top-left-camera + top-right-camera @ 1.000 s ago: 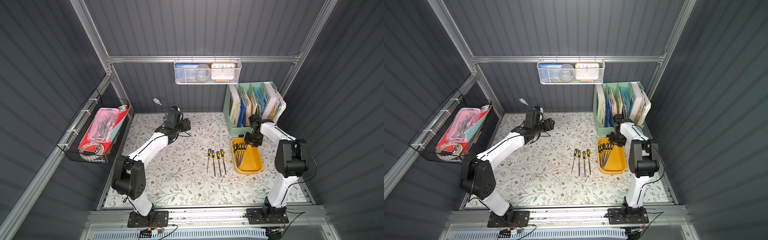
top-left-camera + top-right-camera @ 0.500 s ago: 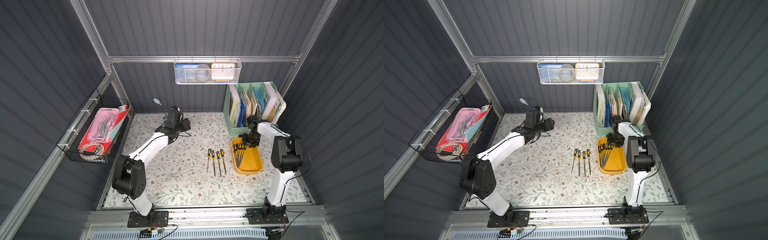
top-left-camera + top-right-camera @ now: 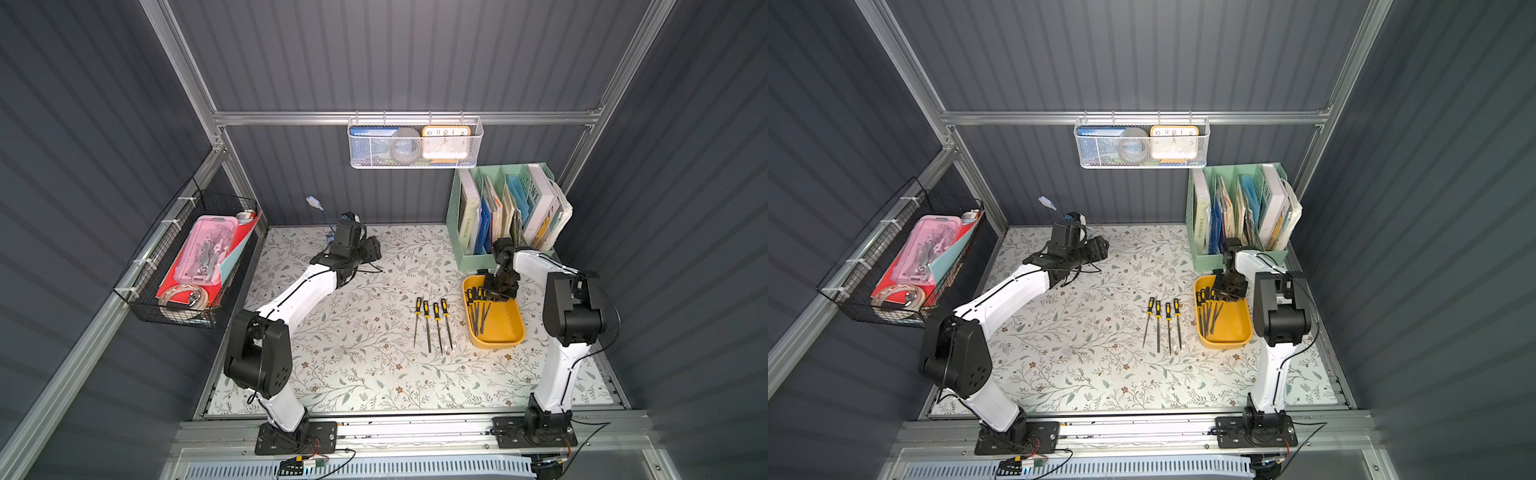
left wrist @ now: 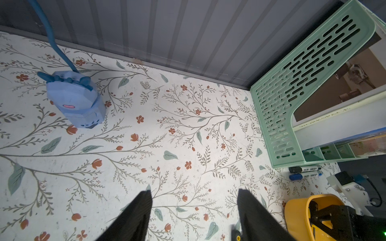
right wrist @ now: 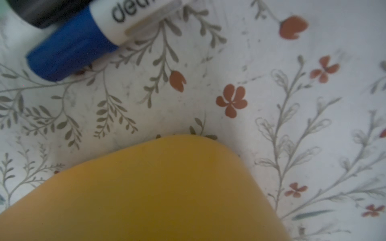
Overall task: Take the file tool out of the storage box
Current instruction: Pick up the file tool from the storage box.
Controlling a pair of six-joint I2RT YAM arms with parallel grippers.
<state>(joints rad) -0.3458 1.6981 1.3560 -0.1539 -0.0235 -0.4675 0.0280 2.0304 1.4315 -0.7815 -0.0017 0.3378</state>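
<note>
**Top views.**
- Storage box [image 3: 505,328]: mustard-yellow tray on the floral table, used here as the landmark for every entry.
- File tools [image 3: 477,311]: a loose bundle inside the box. The black-and-yellow handles lie at its far end and the blades fan toward its near end.
- Four files [image 3: 432,322]: set in a row on the table just beside the box, on the side toward the left arm.
- Right gripper [image 3: 496,290]: down over the box's far end, at the handles. Its fingers are hidden under the wrist, so I cannot tell whether they have closed on a file.
- Left gripper [image 3: 372,248]: well apart from the box, carrying nothing.

**Left wrist view.**
- Left gripper [image 4: 194,194]: its fingers are spread, with only bare table between them.
- The box's far corner [image 4: 296,210] shows with the right gripper [image 4: 330,215] dipped into it.
- This view shows two markers [image 4: 305,172] lying between the box and the green organiser [image 4: 292,104].

**Right wrist view.**
- It shows only a blurred outer corner of the box [image 5: 156,187] and the blue and black markers just beyond it.
- No fingers and no file appear, so the top views alone place the bundle.

**Step in hand, as I judge it:** taking hold of one file by its handle.

**Next move calls for:** a pinch on a single handle, then a lift clear of the rim without dragging the neighbouring files.
</note>
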